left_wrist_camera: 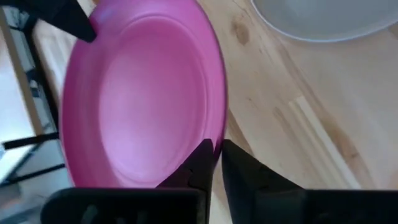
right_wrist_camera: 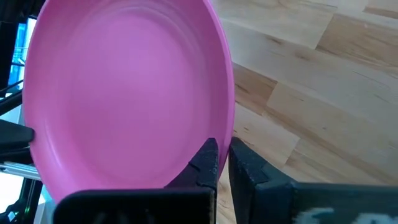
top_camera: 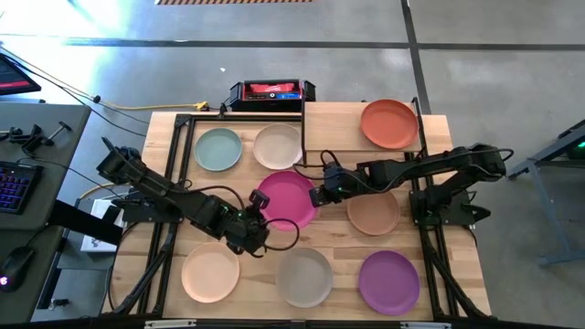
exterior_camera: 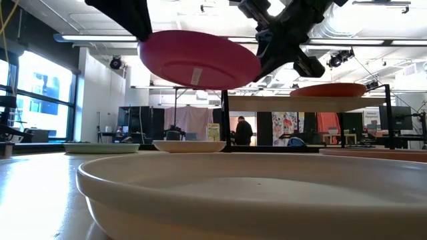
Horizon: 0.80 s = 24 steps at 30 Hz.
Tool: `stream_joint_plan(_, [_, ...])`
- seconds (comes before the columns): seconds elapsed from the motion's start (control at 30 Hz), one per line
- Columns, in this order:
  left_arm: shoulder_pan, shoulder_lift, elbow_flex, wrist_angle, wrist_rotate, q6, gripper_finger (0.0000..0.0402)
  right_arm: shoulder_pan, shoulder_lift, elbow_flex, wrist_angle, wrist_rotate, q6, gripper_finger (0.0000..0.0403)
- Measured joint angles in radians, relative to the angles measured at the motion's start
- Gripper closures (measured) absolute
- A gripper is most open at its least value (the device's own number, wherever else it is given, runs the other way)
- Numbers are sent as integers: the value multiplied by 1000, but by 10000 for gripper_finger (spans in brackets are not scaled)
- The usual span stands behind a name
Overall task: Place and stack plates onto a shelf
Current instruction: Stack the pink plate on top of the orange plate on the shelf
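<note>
From where I'm driving, shelf [top_camera: 334, 137] has bare board at 9 o'clock of the orange-red plate [top_camera: 388, 123]; cream plate [top_camera: 277, 145] crowds that edge

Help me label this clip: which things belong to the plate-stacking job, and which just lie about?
Job: round matte magenta plate, held by both claws; orange-red plate on raised light-wood shelf; teal plate; cream plate.
Lying about: red-and-black box; keyboard.

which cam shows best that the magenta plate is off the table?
Low view: the magenta plate hangs clear above the table, pinched between the left gripper and the right gripper. High view shows it only from above; wrist views show just rim grips.
</note>
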Motion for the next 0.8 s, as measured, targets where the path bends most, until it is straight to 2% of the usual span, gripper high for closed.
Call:
stream_joint_plan(0.37, [68,0,0,-3,139,-209,316,1,0,0,2,-5,5,403])
stream_joint_plan(0.5, [77,0,0,-2,153,-275,292,1,0,0,0,0,6,403])
stream_joint_plan(0.8, [44,-2,0,-3,195,-366,288,2,-6,0,-59,6,4,402])
